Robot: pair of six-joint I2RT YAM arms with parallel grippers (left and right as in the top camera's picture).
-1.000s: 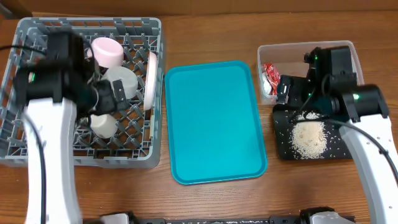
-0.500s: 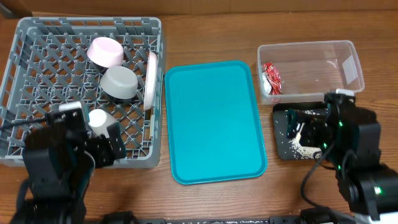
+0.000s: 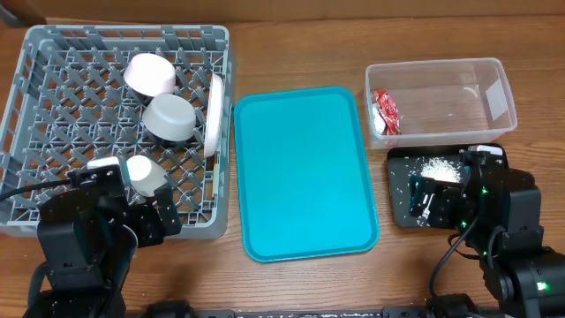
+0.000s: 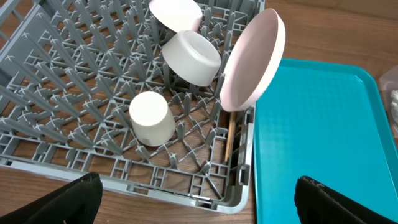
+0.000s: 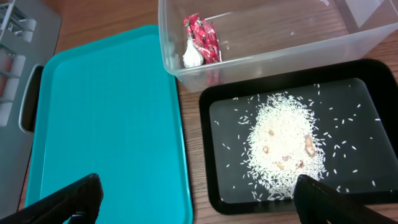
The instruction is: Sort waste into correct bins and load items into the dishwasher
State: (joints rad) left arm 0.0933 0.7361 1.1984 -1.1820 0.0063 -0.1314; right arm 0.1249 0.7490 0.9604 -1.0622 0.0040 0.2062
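The grey dish rack (image 3: 35, 53) holds a pink bowl (image 3: 148, 73), a grey-white bowl (image 3: 169, 117), a white plate (image 3: 213, 113) on edge and a white cup (image 3: 144, 173). In the left wrist view a chopstick (image 4: 230, 134) lies under the plate (image 4: 254, 59). The red wrapper (image 3: 385, 108) lies in the clear tub (image 3: 494, 75). The rice (image 5: 283, 149) lies in the black tray (image 5: 211, 186). My left gripper (image 4: 199, 208) is open and empty above the rack's front right corner. My right gripper (image 5: 199, 205) is open and empty above the black tray's front left corner.
The teal tray (image 3: 305, 172) lies bare in the middle, between the rack and the bins. Loose rice grains are scattered across the black tray. Both grippers are held high above the table.
Both arms have moved back a little toward the table's front edge, still over the rack and the black tray. The dishes, wrapper and rice have not moved.
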